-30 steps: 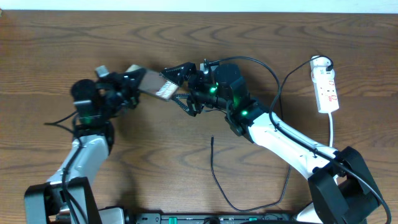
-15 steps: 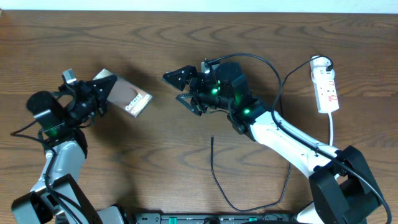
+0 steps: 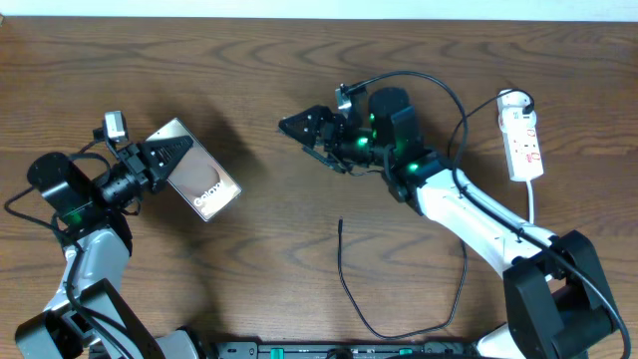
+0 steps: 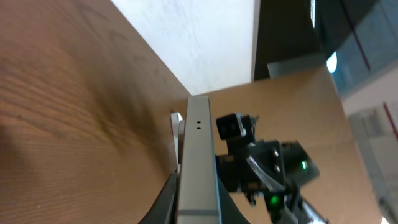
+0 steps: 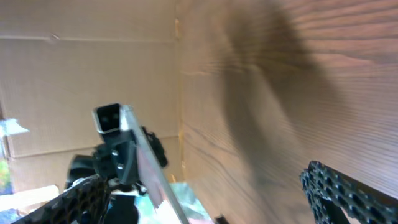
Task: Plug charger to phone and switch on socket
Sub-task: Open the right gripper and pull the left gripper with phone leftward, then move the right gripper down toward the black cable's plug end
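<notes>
My left gripper (image 3: pixel 159 162) is shut on the phone (image 3: pixel 195 181), a silver slab with white "Galaxy" lettering, held above the table at the left. In the left wrist view the phone (image 4: pixel 198 143) shows edge-on between my jaws (image 4: pixel 198 202). My right gripper (image 3: pixel 311 133) is open and empty, pointing left, well apart from the phone. Its wrist view shows the spread fingers (image 5: pixel 208 194) and the phone (image 5: pixel 148 171) far off. The charger cable (image 3: pixel 351 294) lies on the table, its plug tip (image 3: pixel 340 223) below my right gripper. The white socket (image 3: pixel 522 138) lies at the far right.
The socket's white cord (image 3: pixel 533 214) runs down the right side. The right arm's thick black cable (image 3: pixel 449 110) arcs above the arm. A black bar (image 3: pixel 329 349) runs along the table's front edge. Cardboard (image 5: pixel 87 81) stands beyond the table's edge.
My left gripper has carried the phone left and down, away from my right gripper, which stood close round it a second ago. My right gripper has drawn back slightly to the right.
</notes>
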`<control>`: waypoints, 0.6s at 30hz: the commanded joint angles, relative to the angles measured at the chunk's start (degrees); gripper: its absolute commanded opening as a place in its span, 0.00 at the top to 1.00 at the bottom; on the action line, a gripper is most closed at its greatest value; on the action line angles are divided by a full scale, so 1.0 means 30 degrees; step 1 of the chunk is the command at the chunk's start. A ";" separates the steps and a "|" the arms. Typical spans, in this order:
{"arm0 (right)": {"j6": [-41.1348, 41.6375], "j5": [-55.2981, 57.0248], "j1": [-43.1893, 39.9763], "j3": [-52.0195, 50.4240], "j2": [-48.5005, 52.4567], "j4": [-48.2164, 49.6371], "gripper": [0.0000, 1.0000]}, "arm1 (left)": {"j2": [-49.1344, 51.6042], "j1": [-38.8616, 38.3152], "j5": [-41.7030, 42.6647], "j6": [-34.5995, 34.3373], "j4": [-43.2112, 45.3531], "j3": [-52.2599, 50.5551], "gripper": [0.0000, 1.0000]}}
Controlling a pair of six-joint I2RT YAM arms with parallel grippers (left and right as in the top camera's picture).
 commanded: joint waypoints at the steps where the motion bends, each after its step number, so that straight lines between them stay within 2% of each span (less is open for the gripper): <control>1: -0.2295 -0.1224 -0.0823 0.0423 -0.0044 -0.1100 0.02 | -0.0211 0.0102 0.1690 0.1180 0.0612 0.0015 0.93; 9: -0.6156 -0.0984 -0.1632 0.2470 -0.0044 -0.7220 0.02 | -0.0211 0.0102 0.1683 0.1173 0.2229 0.0015 0.93; 13: -0.8211 0.1749 -0.1559 0.4969 -0.0044 -1.2779 0.01 | -0.0211 0.0102 0.1654 0.1173 0.2280 0.0015 0.93; 18: -0.9304 0.4473 -0.1333 0.7176 -0.0044 -1.7631 0.01 | -0.0211 0.0102 0.1588 0.1173 0.2280 0.0015 0.93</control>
